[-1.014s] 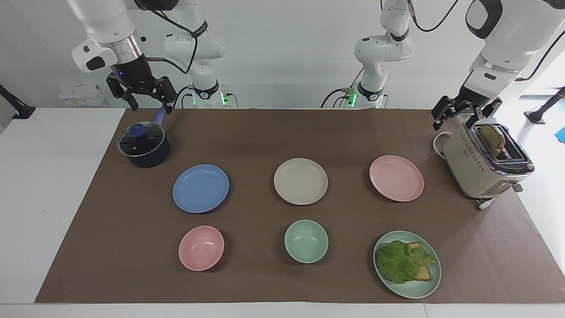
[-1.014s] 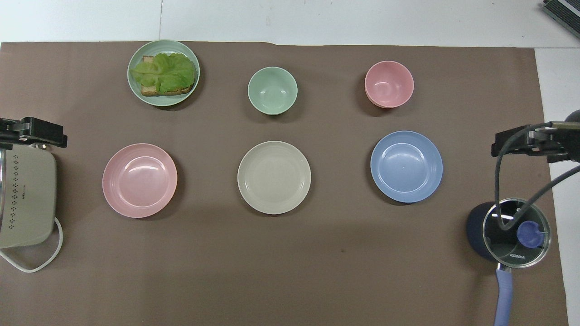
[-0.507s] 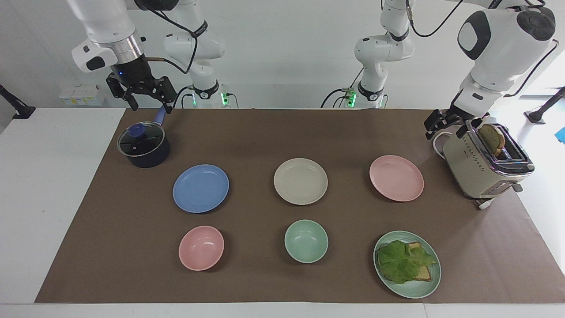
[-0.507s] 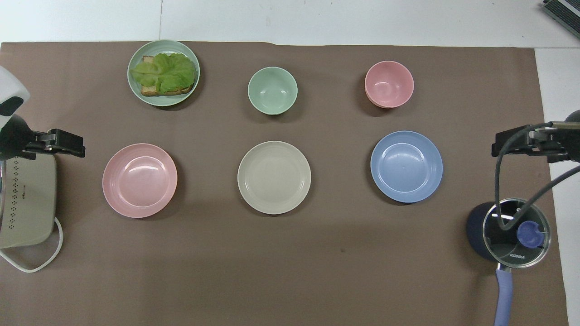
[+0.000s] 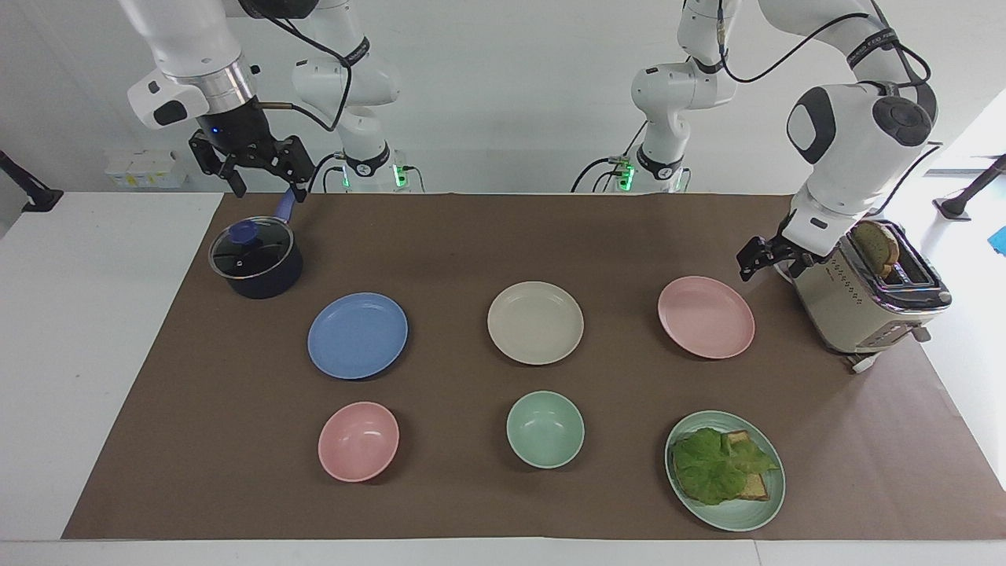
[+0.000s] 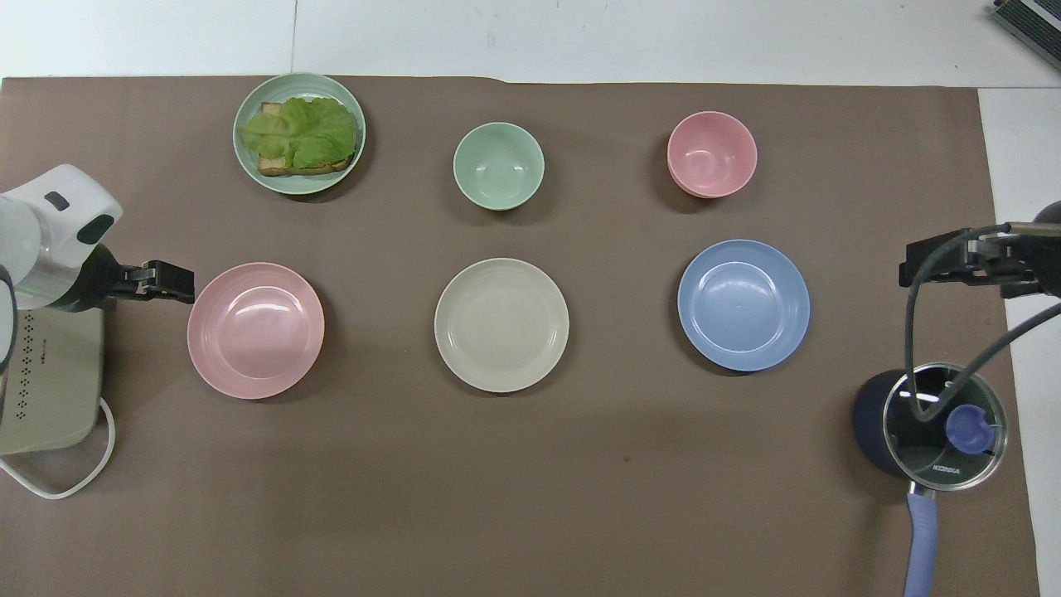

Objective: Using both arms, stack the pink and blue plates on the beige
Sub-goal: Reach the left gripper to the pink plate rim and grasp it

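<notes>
**A:** Start with the facing view. Is anything stacked yet?

**B:** No. The beige plate (image 5: 535, 322) lies bare at the middle of the desk (image 5: 471, 236), with the blue plate (image 5: 357, 336) toward the right arm's end and the pink plate (image 5: 706, 317) toward the left arm's end. All three are flat and well apart from each other.

**A:** And the hands?

**B:** The left hand (image 5: 759, 260) hangs well above the table, just beside the pink plate's rim, between it and the toaster (image 5: 864, 299). It holds nothing; its fingers stand apart, as far as I can judge. The right hand (image 5: 266, 171) hovers high over the pot (image 5: 255, 258), fingers spread and empty, with the blue plate below it and well apart.

**A:** Now the overhead view.

**B:** Same story. The left hand (image 6: 162, 279) sits just at the edge of the pink plate (image 6: 255, 330), not visibly touching it. The right hand (image 6: 953, 264) is off to the side of the blue plate (image 6: 743, 304), near the pot (image 6: 937, 427). The beige plate (image 6: 501, 324) lies between the two coloured ones, nothing on it.

**A:** So progress?

**B:** I judge it at the very start: the left arm looks set to approach the pink plate, while the right arm waits. Both picks and both placements onto the beige are left to do.
</notes>
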Motion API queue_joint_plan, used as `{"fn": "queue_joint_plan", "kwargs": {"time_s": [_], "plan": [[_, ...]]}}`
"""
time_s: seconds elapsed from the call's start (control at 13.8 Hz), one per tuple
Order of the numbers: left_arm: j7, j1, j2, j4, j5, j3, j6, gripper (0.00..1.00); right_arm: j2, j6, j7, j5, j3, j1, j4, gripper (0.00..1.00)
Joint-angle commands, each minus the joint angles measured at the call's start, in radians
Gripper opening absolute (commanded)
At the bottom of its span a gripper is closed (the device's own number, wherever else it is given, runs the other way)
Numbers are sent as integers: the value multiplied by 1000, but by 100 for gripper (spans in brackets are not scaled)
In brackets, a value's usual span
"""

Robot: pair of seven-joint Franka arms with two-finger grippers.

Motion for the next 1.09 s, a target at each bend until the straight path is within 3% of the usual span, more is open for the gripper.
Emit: {"fn": "queue_joint_plan", "kwargs": {"time_s": [0.0, 0.51, 1.01], "plan": [[-47, 9, 58, -37, -7, -2, 65, 100, -14, 6, -25, 26, -1, -8, -14, 100], [-67, 62, 154, -98, -7, -2, 184, 100, -14, 4, -20, 24, -7, -16, -14, 100], [-122, 64, 128, -207, -9, -5, 162, 100, -13, 6, -20, 24, -7, -16, -14, 100]]}}
